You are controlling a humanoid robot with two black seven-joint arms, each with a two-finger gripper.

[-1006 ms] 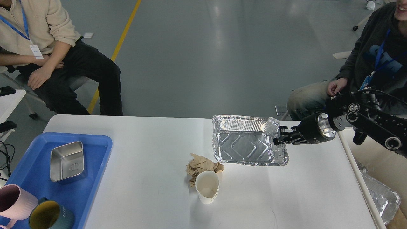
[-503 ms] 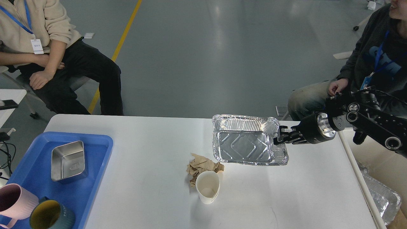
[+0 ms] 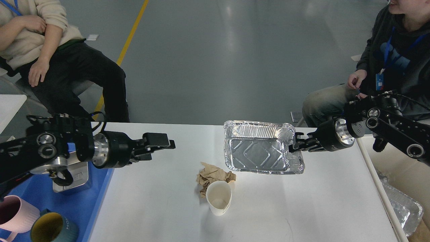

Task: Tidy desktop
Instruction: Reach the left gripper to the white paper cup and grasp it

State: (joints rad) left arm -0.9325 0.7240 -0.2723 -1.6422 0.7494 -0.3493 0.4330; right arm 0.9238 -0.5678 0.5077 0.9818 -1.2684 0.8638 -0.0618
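Nearest us, at the lower left, a pink mug and a dark green mug stood on the blue tray, below and behind our left arm. A steel box sat on the same tray, partly hidden under that arm's wrist. The desktop spread white beneath both our arms, filling the lower part of the view.

A white paper cup stood upright on it, well below and to the right of our left gripper, touching a crumpled brown paper just behind it.

Our left gripper reached out over the desktop toward the right, touching nothing; we could not tell how far apart its fingers stood, since they overlapped from this angle.

Farther right, our right gripper was clamped on the right rim of the foil tray, which hung tilted with its far edge raised. Two seated people were beyond the table.
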